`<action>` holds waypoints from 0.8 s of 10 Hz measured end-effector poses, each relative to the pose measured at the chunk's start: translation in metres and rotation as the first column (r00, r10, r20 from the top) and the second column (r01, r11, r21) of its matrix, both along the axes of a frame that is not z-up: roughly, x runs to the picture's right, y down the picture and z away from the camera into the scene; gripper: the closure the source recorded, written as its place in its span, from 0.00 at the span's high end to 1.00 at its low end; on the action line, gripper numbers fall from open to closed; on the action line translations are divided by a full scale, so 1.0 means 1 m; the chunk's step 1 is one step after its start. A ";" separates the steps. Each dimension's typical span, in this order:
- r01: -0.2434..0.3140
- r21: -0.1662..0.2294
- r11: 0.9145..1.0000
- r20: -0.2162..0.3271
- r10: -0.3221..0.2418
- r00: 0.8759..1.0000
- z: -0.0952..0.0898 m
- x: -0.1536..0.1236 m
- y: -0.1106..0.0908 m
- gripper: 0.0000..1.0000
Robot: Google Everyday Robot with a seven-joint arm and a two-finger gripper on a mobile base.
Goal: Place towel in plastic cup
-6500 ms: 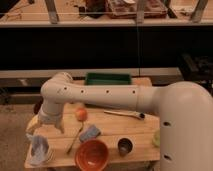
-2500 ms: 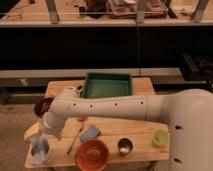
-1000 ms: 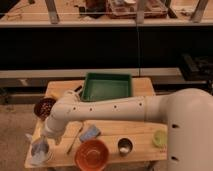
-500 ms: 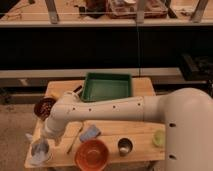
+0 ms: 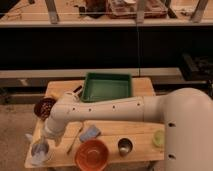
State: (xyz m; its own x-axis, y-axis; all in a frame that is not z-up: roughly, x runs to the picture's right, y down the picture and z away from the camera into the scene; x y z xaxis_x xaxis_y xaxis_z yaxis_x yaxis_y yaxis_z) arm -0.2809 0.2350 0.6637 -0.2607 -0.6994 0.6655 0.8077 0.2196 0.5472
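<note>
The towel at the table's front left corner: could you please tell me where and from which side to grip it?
Grip the towel at its bunched upper part, coming straight down from above: it stands upright as a soft heap, so its top offers folds to pinch. The gripper hangs just over it, so a short descent probably suffices.

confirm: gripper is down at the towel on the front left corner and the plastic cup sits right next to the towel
Yes. In the camera view the gripper is down at the towel on the front left corner, and the plastic cup stands right next to the towel.
</note>
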 end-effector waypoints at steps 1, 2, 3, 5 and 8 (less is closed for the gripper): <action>0.002 0.000 1.000 -0.001 -0.002 1.000 0.001 0.000 0.000 0.62; 0.007 -0.002 1.000 0.000 -0.007 1.000 0.001 -0.002 0.001 0.62; 0.013 -0.004 1.000 0.001 -0.013 1.000 0.001 -0.003 0.002 0.62; 0.020 -0.007 1.000 -0.001 -0.020 1.000 0.002 -0.003 0.002 0.56; 0.032 -0.006 0.999 -0.003 -0.032 0.999 0.001 -0.004 0.002 0.27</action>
State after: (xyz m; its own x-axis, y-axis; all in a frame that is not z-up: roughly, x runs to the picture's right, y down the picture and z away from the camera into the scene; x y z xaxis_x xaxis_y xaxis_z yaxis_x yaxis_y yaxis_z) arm -0.2852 0.2368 0.6651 -0.2807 -0.6867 0.6706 0.8159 0.1972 0.5435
